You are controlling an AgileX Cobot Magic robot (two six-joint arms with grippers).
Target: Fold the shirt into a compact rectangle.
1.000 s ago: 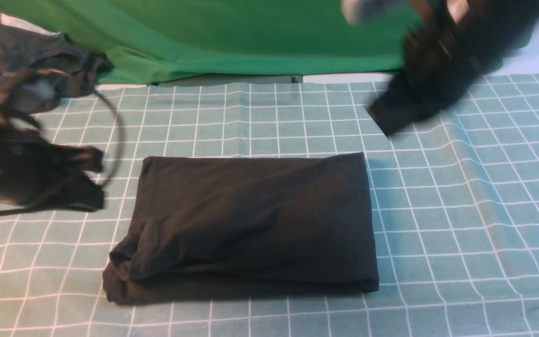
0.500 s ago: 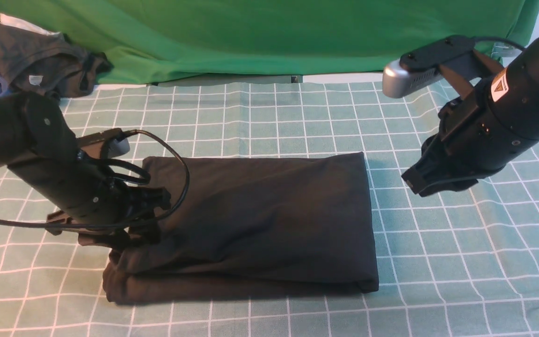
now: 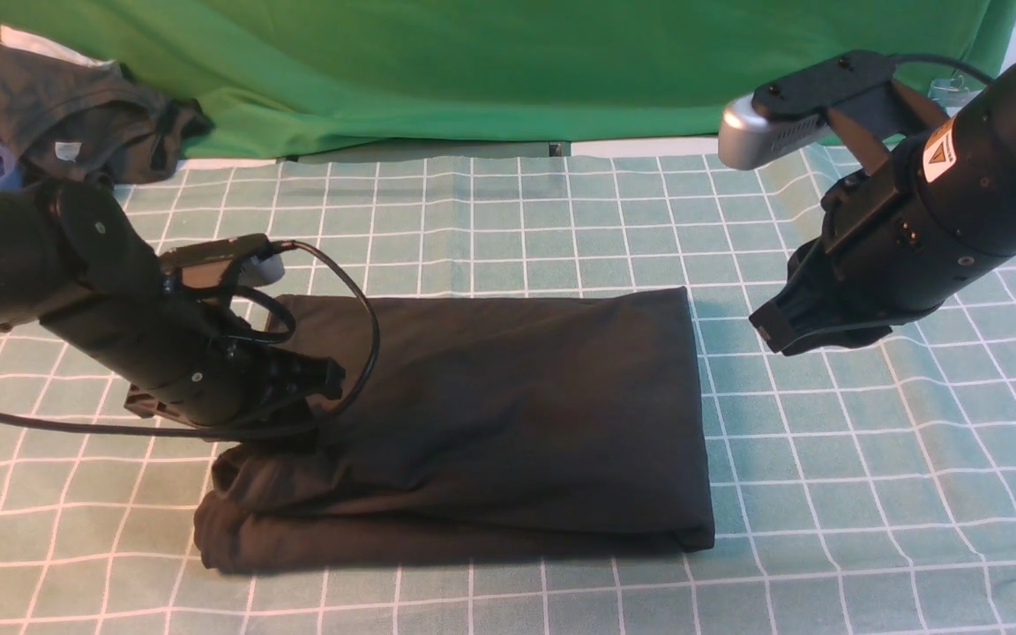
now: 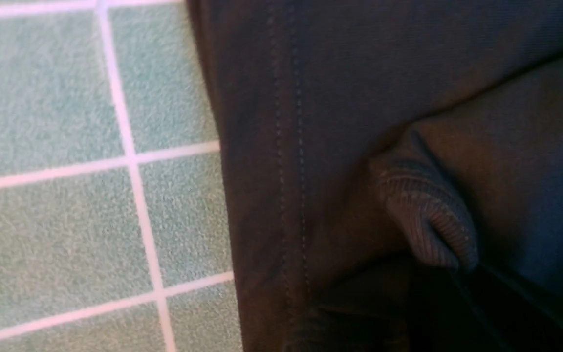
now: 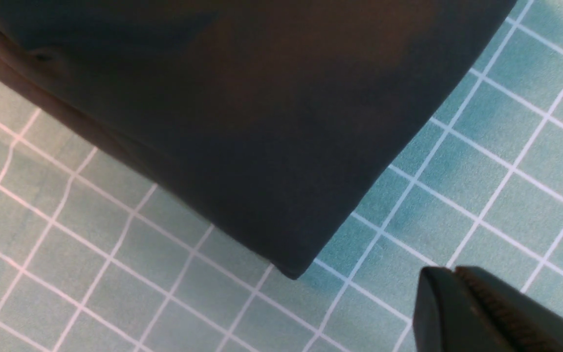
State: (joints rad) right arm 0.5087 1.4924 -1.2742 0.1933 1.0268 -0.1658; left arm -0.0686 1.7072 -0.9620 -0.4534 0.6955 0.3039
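The left gripper [image 3: 318, 381] had its jaws pressed together, low over the shirt's [image 3: 508, 414] bunched left end; whether they pinched cloth was unclear. The right gripper [image 3: 777, 328], jaws together, hovered off the shirt's right edge. One shirt lay folded, nearly rectangular; tidying remained.

Folded black shirt [image 3: 481, 423] lies mid-frame on the checked surface [image 3: 870, 459]; left gripper [image 3: 318, 388] presses low at its left end, right gripper [image 3: 777, 326] hovers off its upper-right corner.
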